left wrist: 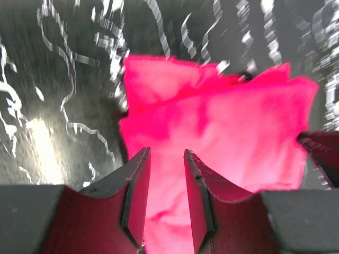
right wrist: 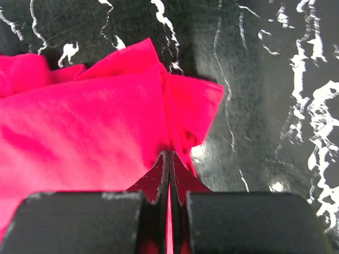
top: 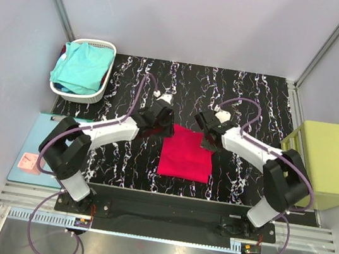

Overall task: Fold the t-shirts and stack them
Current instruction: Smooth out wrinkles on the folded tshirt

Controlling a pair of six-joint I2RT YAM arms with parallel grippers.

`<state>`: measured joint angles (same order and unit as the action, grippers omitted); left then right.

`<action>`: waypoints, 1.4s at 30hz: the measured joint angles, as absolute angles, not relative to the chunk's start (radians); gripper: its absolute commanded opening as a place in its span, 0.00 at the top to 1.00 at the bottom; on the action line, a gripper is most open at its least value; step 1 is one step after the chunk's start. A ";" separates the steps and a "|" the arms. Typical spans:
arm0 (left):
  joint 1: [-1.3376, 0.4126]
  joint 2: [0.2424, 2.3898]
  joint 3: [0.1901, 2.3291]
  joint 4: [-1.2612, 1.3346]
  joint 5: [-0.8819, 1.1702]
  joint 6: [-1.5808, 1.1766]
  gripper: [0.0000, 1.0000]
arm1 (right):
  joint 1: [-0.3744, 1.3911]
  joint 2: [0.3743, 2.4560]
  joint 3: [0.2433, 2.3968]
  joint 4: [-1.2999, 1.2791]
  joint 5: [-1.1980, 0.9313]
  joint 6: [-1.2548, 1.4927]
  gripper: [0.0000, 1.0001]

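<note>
Two robot arms reach over a black table (top: 256, 102) veined with white. Between their jaws lies the crimson t-shirt (top: 185, 158), folded into a rough rectangle that stretches from the jaws back toward the arm bases.

The left gripper (left wrist: 165, 182) is at the shirt's far left corner. Its jaws stand apart with a narrow gap, and red cloth shows through that gap. The blur hides whether the pads touch the cloth. Ahead of these jaws the shirt spreads forward and to the right, and its far edge is uneven, with layered corners. The shirt's left edge runs just outside the left finger (left wrist: 132, 201), and bare table opens beyond it to the left and ahead.

The right gripper (right wrist: 169, 161) is at the shirt's far right corner. Its jaws are pressed together, with only a thin red sliver in the seam. I cannot tell whether any cloth is caught there. The tips meet the shirt at a loose, crumpled flap. The cloth fills the space to the left of these jaws, and the flap ends just right of the tips. Bare table lies open farther right and ahead.

The turquoise t-shirt (top: 79, 69) is heaped in a white basket (top: 103, 85), well apart from the left jaws, outward and farther ahead. A yellow-green block (top: 323, 163) sits well outside the right jaws, past the table's edge. A light-blue mat (top: 30, 138) lies outside the left arm.
</note>
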<state>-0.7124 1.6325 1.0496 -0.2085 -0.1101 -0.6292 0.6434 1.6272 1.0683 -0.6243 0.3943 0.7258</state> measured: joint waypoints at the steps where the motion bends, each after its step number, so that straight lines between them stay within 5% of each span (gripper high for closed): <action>1: -0.712 1.639 1.039 -0.208 -0.107 -0.632 0.64 | 0.643 1.644 1.074 -0.624 0.394 0.726 1.00; 17: -0.712 1.776 1.103 -0.252 -0.032 -0.624 0.65 | 0.643 1.845 1.218 -0.714 0.373 0.805 1.00; 23: -0.712 1.756 1.103 -0.260 -0.036 -0.620 0.63 | 0.673 1.717 1.159 -0.733 0.384 0.817 0.76; 26: -0.712 1.711 1.107 -0.273 -0.041 -0.616 0.62 | 0.693 1.612 1.176 -0.735 0.383 0.801 0.73; 33: -0.712 1.669 1.216 -0.291 -0.045 -0.606 0.63 | 0.696 1.606 1.362 -0.719 0.384 0.744 0.76; 42: -0.712 1.745 1.212 -0.286 -0.036 -0.607 0.64 | 0.696 1.781 1.285 -0.695 0.382 0.732 0.83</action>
